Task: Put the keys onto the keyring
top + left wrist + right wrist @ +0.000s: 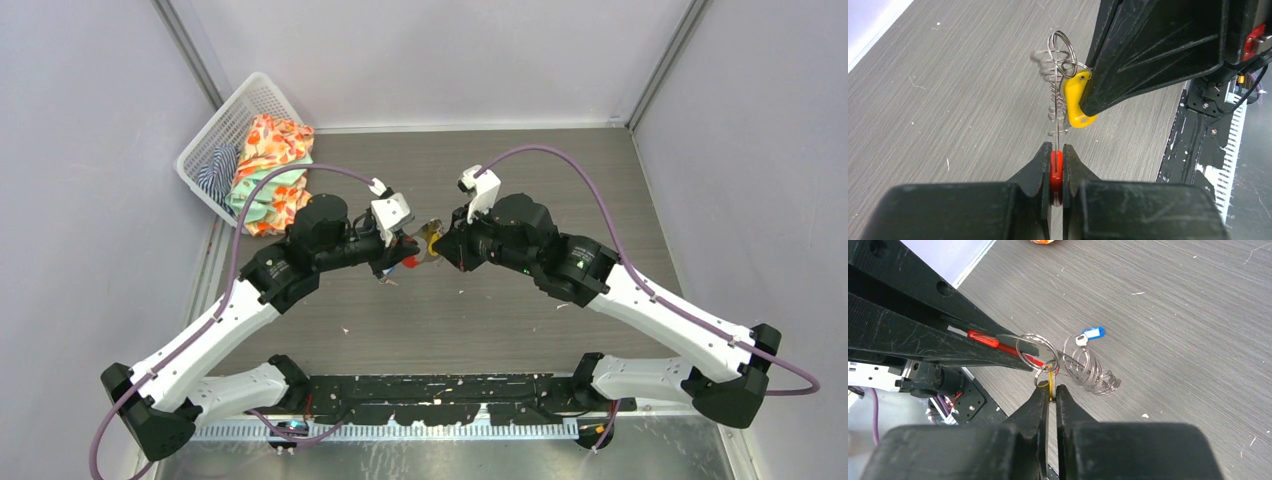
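Note:
My left gripper [1057, 147] is shut on the flat red tag [1056, 170] of the keyring. The keyring's large ring [1062, 47] and chain [1058, 95] stand out beyond its tips, above the table. My right gripper [1051, 388] is shut on the yellow key [1051, 382], which also shows in the left wrist view [1075, 100]. The key's small ring overlaps the large ring [1037, 351]; I cannot tell if it is threaded on. The blue key [1093, 333] sits by the chain coil [1088, 370]. In the top view both grippers meet mid-table, left [405, 250] and right [440, 245].
A white basket [215, 135] with patterned clothes [270, 170] leans at the back left corner. A black mounting strip [440, 395] runs along the near edge between the arm bases. Grey walls enclose the table on three sides.

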Motion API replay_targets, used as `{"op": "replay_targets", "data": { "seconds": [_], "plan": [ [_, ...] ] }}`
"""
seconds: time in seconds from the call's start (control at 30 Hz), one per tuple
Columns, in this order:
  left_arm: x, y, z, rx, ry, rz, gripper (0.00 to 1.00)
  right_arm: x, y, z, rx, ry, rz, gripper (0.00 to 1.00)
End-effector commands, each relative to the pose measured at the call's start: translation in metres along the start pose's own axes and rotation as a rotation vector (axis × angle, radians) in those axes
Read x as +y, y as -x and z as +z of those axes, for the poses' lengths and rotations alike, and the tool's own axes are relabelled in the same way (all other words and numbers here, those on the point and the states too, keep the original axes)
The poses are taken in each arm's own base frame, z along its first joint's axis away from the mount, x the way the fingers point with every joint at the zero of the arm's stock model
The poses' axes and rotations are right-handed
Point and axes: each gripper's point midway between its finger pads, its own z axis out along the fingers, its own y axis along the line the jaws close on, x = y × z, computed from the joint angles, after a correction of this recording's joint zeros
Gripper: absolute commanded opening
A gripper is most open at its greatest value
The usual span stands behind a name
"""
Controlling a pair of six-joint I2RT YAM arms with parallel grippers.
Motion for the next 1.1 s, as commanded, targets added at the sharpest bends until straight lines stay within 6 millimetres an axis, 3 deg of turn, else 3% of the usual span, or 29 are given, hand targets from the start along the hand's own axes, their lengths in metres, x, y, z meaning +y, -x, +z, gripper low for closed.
{"op": "replay_targets", "data": {
  "seconds": [0.0, 0.07, 0.13, 0.23, 0.33, 0.57, 0.73, 0.87, 0.97, 1.07],
  "plan": [
    [-0.003, 0.031, -0.006, -0.088, -0.011, 0.013, 0.00, 0.005, 0.029, -0.013, -0.109, 0.014, -0.005, 0.06],
    [-0.003, 0.026, -0.006, -0.078, -0.010, 0.008, 0.00, 0.002, 0.035, -0.024, -0.129, 0.001, -0.020, 0.07],
    [-0.004, 0.023, -0.005, -0.073, -0.018, 0.006, 0.00, -0.003, 0.039, -0.036, -0.142, -0.025, -0.044, 0.15],
    [-0.008, 0.024, -0.006, -0.077, -0.044, 0.001, 0.00, -0.008, 0.035, -0.051, -0.131, -0.034, -0.093, 0.44],
    [-0.019, 0.030, -0.009, -0.086, -0.115, -0.012, 0.00, 0.002, 0.020, -0.062, -0.073, 0.051, -0.145, 0.63],
    [-0.059, 0.051, -0.022, -0.099, -0.377, -0.138, 0.00, 0.030, -0.012, -0.070, 0.014, 0.309, -0.145, 0.74],
    [-0.075, 0.060, -0.032, -0.105, -0.484, -0.187, 0.00, 0.042, -0.012, -0.071, -0.016, 0.386, -0.110, 0.73],
    [-0.082, 0.063, -0.036, -0.100, -0.529, -0.208, 0.00, 0.049, -0.009, -0.073, -0.031, 0.425, -0.088, 0.64],
    [-0.080, 0.065, -0.036, -0.108, -0.523, -0.206, 0.00, 0.061, -0.006, -0.076, -0.037, 0.487, -0.057, 0.49],
    [-0.079, 0.068, -0.036, -0.115, -0.520, -0.216, 0.00, 0.067, -0.005, -0.075, -0.026, 0.516, -0.020, 0.19]
  ]
}}
